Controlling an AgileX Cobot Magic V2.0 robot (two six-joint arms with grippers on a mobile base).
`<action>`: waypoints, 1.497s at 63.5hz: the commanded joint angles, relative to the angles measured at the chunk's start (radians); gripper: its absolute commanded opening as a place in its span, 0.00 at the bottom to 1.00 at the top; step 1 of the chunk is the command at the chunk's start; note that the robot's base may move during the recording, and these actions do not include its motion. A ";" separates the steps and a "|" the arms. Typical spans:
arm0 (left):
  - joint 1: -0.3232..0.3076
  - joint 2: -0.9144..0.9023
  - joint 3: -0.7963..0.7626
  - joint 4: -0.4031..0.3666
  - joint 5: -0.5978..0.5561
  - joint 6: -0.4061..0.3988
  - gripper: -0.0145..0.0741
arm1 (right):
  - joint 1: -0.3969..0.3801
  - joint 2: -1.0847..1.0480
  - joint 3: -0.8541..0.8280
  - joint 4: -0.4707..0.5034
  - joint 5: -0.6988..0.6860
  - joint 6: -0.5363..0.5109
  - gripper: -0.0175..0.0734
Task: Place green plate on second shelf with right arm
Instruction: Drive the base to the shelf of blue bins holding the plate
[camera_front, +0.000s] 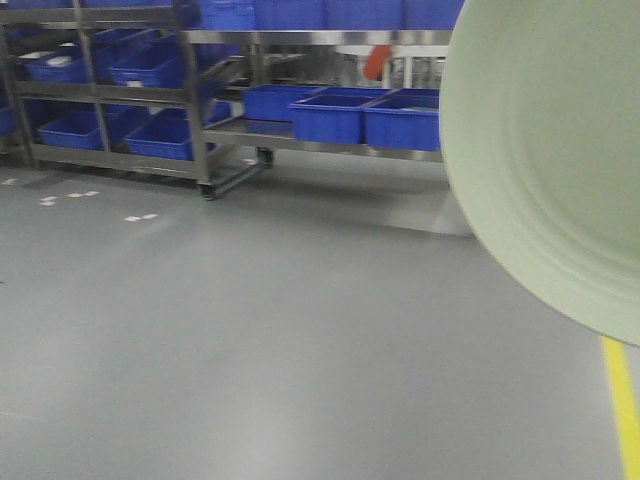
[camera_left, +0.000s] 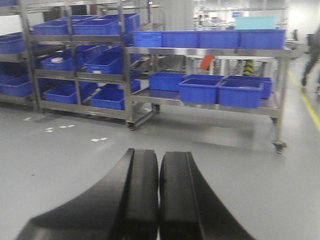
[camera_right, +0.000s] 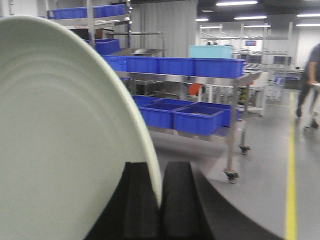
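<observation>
Right gripper (camera_right: 159, 175) is clamped on the rim of the green plate (camera_right: 65, 140): one finger (camera_right: 137, 200) on the ringed face, the other on the far side of the rim

Plate stands on edge in the grip and fills the left half of the right wrist view

Front view: plate (camera_front: 560, 150) is up in the air at the right edge, cut off by the frame, ringed face toward the camera, grey floor (camera_front: 250, 330) below it. It is on no shelf

Left gripper (camera_left: 159, 160): fingers (camera_left: 142, 190) pressed together, nothing between them, hanging over bare floor

Background: wheeled steel rack (camera_left: 210, 51) well beyond both grippers, a row of blue bins (camera_left: 200, 91) on its lower shelf, more along the top, a light-blue crate (camera_right: 210, 51) on top of those. Second steel shelving unit (camera_left: 75, 75) to its left, also full of blue bins

Yellow floor line (camera_front: 625, 410) runs along the right. Blurred person (camera_right: 310, 80) at far right in the right wrist view
</observation>
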 joint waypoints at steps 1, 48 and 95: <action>-0.002 -0.016 0.040 -0.007 -0.081 -0.002 0.31 | 0.001 0.004 -0.025 0.013 -0.119 -0.002 0.25; 0.000 -0.016 0.040 -0.007 -0.081 -0.002 0.31 | 0.001 0.004 -0.025 0.013 -0.119 -0.002 0.25; 0.000 -0.016 0.040 -0.007 -0.081 -0.002 0.31 | 0.001 0.004 -0.025 0.013 -0.119 -0.002 0.25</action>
